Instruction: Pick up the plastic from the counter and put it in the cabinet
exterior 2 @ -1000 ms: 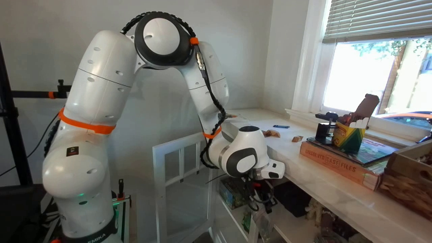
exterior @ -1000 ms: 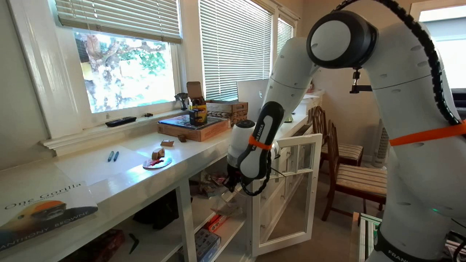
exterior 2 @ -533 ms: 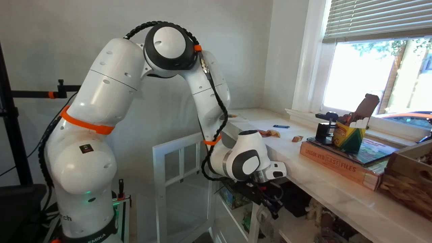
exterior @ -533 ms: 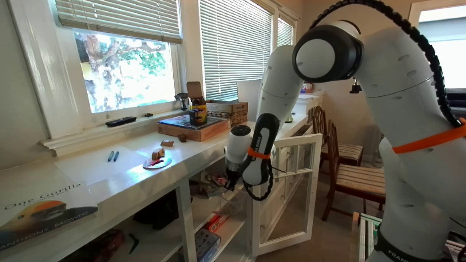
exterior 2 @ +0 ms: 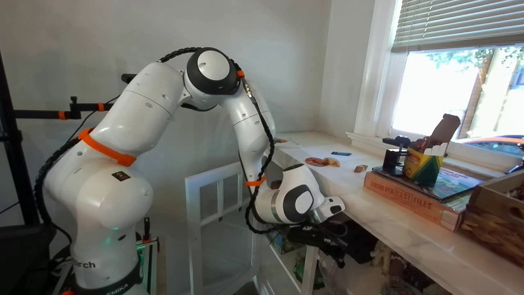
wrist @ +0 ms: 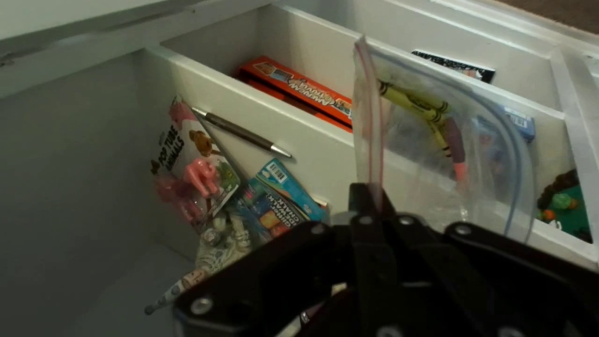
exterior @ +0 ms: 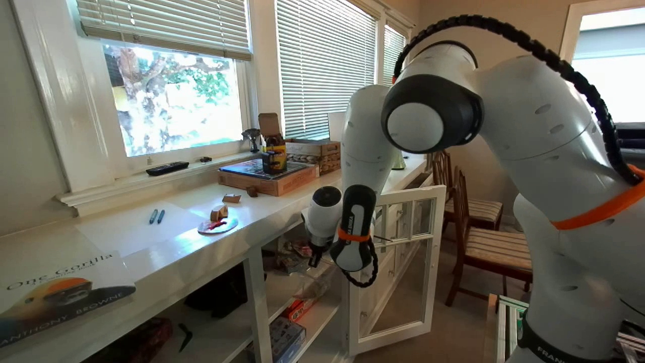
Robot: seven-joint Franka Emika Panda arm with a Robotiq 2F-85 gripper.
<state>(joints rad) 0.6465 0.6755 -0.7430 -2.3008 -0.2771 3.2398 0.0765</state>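
1 clear zip bag (wrist: 421, 154) stands right of centre in the wrist view, its 2 zip edges spread apart. Left to right on it: a pair of red stripes runs down the left edge, where the film is thin, whitish and creased; yellow crayons (wrist: 416, 105) and a purple piece (wrist: 455, 140) with a pink tip show through the middle, though whether inside or behind I cannot tell; a blue stripe curves down the right edge. The tool (wrist: 372, 201) is clenched on the bag, pinching it by the red-striped edge.

Left to right in an exterior view come the white bench (exterior: 272, 206), a post of the white cabinet (exterior: 258, 302), then the bag, pale and wrinkled, hanging from the tool at the cabinet's opening, lower than the bench top, and last the open glass-paned door (exterior: 403, 240). Whether the bag touches the shelf (exterior: 323, 319) I cannot tell.

The Franka Panda arm (exterior 2: 139, 108), left to right in an exterior view: the lower links stand at the left, the upper arm slants up to the right, the black-rimmed elbow (exterior 2: 213, 67) sits at the peak, the forearm drops steeply, and the wrist (exterior 2: 294, 200) folds beside the bench's front edge. From there the tool points down and rightward, below the bench top.
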